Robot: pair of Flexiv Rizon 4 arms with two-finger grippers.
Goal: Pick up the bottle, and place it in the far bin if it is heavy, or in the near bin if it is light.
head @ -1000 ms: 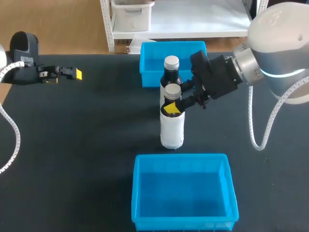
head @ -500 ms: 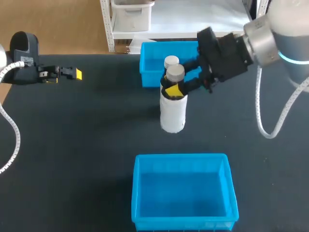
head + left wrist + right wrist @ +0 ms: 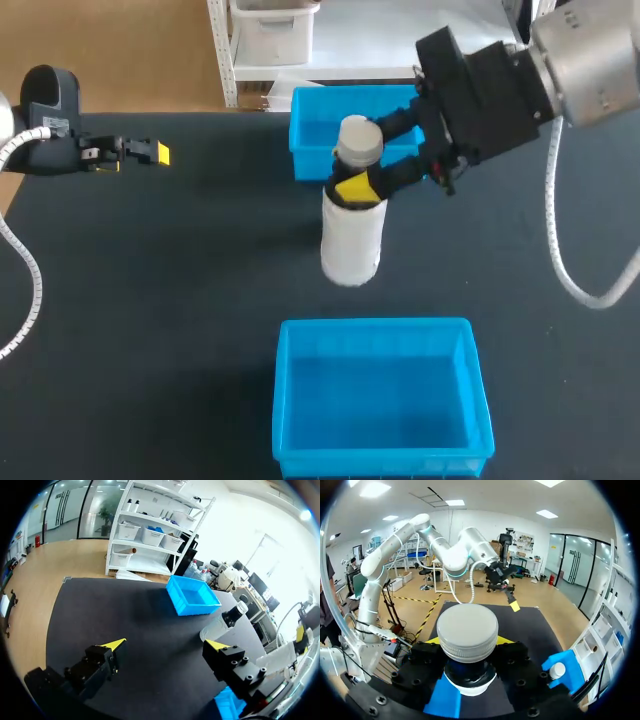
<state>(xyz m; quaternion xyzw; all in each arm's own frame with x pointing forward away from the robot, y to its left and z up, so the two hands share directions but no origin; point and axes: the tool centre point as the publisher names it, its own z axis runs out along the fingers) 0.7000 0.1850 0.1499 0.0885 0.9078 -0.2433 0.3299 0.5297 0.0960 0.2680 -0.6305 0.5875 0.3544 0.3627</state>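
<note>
A white bottle with a grey cap hangs clear of the black table, between the two blue bins. My right gripper is shut on its dark neck just below the cap. In the right wrist view the cap fills the space between the yellow tips of my right gripper. The far bin lies just behind the bottle, the near bin in front of it. My left gripper rests at the table's far left, and in its own view my left gripper stands open and holds nothing.
A second small bottle with a grey cap stands on the table just in front of the far bin; in the head view the held bottle hides it. The left wrist view shows the far bin and the held bottle across the bare black mat.
My right gripper has lifted the white bottle off the table and carried it up and a little toward the far bin. The left arm has not moved.
</note>
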